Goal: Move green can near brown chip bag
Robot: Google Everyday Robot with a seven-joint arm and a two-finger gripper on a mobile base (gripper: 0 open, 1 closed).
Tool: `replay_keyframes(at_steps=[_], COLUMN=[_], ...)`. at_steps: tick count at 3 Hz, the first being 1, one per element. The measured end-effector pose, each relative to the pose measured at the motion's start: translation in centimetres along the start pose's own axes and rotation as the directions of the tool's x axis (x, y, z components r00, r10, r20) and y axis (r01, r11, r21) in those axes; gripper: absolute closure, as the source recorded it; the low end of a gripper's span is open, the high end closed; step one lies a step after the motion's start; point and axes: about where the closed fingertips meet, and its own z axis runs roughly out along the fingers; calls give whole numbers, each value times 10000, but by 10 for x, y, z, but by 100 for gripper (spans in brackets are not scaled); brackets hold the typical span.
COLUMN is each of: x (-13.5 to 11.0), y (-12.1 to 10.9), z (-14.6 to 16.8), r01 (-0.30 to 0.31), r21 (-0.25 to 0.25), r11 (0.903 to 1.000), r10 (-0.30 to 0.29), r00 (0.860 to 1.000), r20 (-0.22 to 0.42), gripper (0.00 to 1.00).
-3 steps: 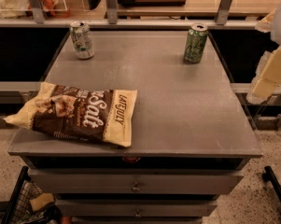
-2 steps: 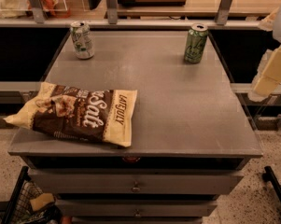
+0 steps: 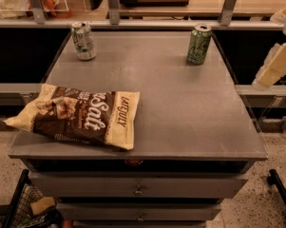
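The green can stands upright at the far right of the grey table top. The brown chip bag lies flat at the front left, its left end hanging over the table's edge. The can and the bag are far apart, on opposite corners. My gripper shows as a cream-coloured part at the right edge of the view, off the table's right side, to the right of the green can and not touching it.
A paler white-silver can stands at the far left of the table. A shelf with metal uprights runs behind the table. Drawers sit under the top. A wire basket is on the floor at front left.
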Motion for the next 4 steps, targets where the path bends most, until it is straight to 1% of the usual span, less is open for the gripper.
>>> replay_keyframes(at_steps=[1,2,3,4], x=[11,10,5,4], y=[-32,-56,-86,-85], z=[14,35,68,68], r01=[-83,186,516,527], r21=[268,72,-355,-351], r11=[9996,9998,9980,9980], r10=[57,-197,-371,-382], r00=[9954,9793,9434,9435], r20=[952,2014,3296,3293], gripper=[0,0,0,0])
